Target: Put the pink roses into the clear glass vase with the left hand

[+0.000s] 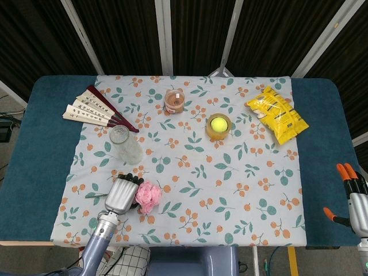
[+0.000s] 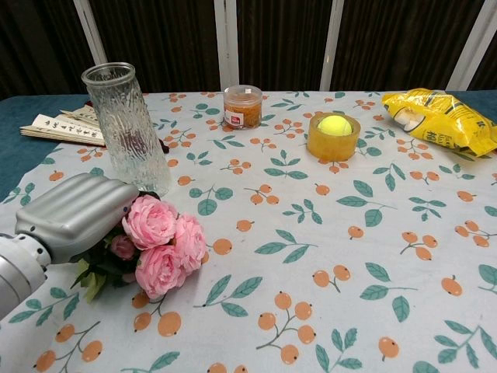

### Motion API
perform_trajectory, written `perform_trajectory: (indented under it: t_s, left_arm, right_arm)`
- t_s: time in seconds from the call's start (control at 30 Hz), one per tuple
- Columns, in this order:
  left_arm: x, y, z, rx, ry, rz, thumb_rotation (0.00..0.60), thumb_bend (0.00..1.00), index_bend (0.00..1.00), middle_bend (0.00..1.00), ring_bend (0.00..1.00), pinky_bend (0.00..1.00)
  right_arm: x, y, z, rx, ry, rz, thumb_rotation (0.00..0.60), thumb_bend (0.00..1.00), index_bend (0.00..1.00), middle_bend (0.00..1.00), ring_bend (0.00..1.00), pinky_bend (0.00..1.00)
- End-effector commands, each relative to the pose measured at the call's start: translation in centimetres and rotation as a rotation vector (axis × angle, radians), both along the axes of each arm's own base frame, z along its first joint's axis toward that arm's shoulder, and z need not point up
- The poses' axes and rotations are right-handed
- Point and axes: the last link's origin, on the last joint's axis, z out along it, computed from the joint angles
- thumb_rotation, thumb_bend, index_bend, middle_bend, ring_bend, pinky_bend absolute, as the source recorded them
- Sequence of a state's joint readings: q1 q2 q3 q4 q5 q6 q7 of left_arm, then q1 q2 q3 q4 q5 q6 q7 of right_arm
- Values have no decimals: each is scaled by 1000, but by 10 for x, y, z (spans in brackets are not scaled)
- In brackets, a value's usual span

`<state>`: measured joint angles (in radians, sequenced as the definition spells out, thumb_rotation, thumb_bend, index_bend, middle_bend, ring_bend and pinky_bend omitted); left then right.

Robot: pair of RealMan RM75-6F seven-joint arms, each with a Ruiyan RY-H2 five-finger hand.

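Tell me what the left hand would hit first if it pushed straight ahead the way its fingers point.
Probably the vase. The left hand, over the roses, points up the table, and the vase stands just beyond its fingertips, slightly left. Depth is unclear, so it might only graze it.

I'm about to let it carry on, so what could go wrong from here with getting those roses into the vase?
1. The clear glass vase is tall and narrow and stands just behind the left hand; lifting could knock it over.
2. The left hand covers the leafy stems of the pink roses, so how firm its hold is cannot be seen; the bunch might slip.
3. The vase mouth looks narrow next to the bunched blooms, so the stems may miss or catch on the rim.
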<state>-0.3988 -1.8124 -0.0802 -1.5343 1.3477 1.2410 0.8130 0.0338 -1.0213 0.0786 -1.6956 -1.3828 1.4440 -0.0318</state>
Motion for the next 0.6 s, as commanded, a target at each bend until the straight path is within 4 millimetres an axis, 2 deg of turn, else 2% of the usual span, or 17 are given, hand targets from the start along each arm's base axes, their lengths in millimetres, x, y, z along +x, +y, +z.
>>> perform_trajectory:
  t_s: [0.03, 0.1, 0.23, 0.47, 0.6]
  left_arm:
    - [11, -1, 0, -12, -66, -34, 600, 423, 405, 450, 349, 467]
    - [18, -3, 6, -12, -126, -63, 600, 431, 405, 453, 352, 466]
    - [33, -7, 30, 18, -249, -121, 600, 430, 416, 458, 355, 467]
    - [64, -10, 86, 37, -393, -176, 600, 429, 424, 456, 360, 466]
    - [90, 0, 119, 61, -440, -225, 600, 425, 424, 453, 360, 466]
  right_arm:
    - [0, 0, 0, -2, -1, 0, 600, 192, 38, 41, 41, 300]
    - [0, 0, 1, -2, -1, -1, 600, 191, 38, 41, 41, 301]
    - [0, 1, 1, -3, -3, -4, 600, 192, 38, 42, 41, 301]
    - [0, 1, 0, -2, -5, -4, 600, 192, 38, 41, 41, 301]
    - [0, 1, -1, 0, -3, -6, 600, 192, 38, 41, 41, 301]
